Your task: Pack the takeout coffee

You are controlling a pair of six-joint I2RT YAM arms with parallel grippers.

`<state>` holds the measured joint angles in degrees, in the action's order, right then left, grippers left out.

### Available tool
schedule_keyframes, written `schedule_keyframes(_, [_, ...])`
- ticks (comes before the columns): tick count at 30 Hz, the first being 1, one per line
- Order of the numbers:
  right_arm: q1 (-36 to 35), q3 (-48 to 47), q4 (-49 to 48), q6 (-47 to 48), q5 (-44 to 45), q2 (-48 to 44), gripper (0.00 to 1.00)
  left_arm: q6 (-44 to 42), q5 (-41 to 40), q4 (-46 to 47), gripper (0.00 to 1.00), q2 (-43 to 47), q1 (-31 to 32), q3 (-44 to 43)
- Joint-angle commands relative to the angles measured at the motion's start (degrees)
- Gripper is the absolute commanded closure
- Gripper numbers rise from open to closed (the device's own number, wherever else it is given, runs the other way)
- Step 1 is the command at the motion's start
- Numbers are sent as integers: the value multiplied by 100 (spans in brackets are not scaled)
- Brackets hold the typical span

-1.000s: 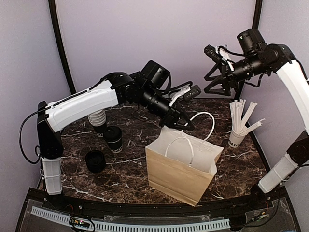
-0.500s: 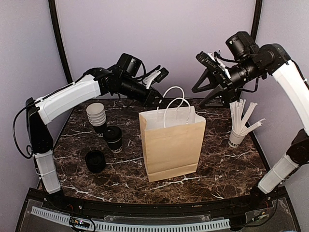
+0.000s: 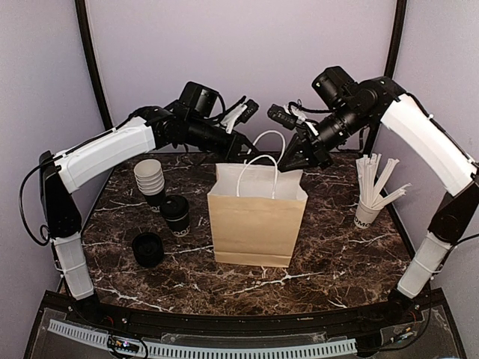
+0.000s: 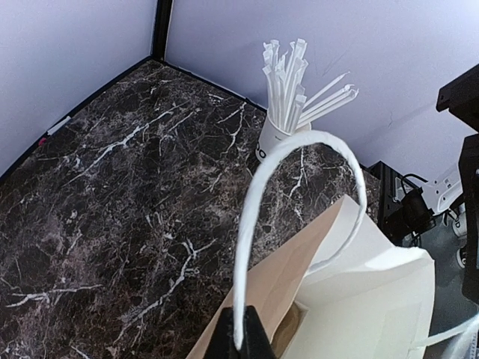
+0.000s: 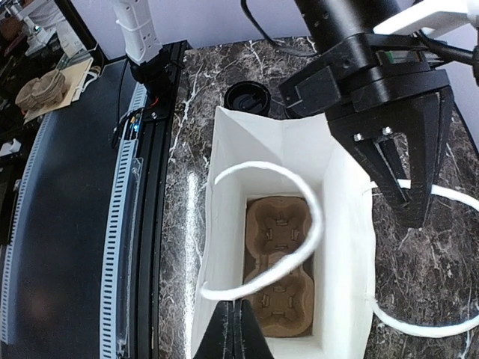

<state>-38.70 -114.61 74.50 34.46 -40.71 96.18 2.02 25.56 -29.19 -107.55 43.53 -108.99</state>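
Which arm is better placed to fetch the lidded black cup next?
Left, probably. Only the left gripper pinches a bag handle, but the lidded black cup stands left of the brown bag, near the left arm; the right must cross over.

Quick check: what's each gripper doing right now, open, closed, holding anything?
Left gripper: closed, pinching one white bag handle.
Right gripper: closed, holding nothing, just by the other bag handle.
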Motion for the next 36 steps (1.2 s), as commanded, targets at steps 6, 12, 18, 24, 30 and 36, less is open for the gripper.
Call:
schedule_keyframes(6, [-41, -692, -331, -356, 46, 64, 54, 270, 119, 507, 100, 309, -98, -92])
schedule_keyframes(12, [-63, -511, 104, -79, -574, 22, 15, 456, -257, 451, 100, 301, -167, -71])
schedule_keyframes(18, [-230, -194, -377, -555, -261, 133, 1, 768, -660, 527, 100, 336, -219, 39])
schedule_keyframes(24, [-264, -239, -880, -699, -356, 359, 1, 871, -912, 475, 100, 369, -230, 109])
schedule_keyframes(30, [-296, -251, -1681, -1190, -218, 509, 25, 944, -1042, 494, 100, 464, -260, 238])
schedule_keyframes(36, [-290, -627, -1644, -1114, -96, 589, 100, 932, -1069, 520, 100, 612, -283, 333])
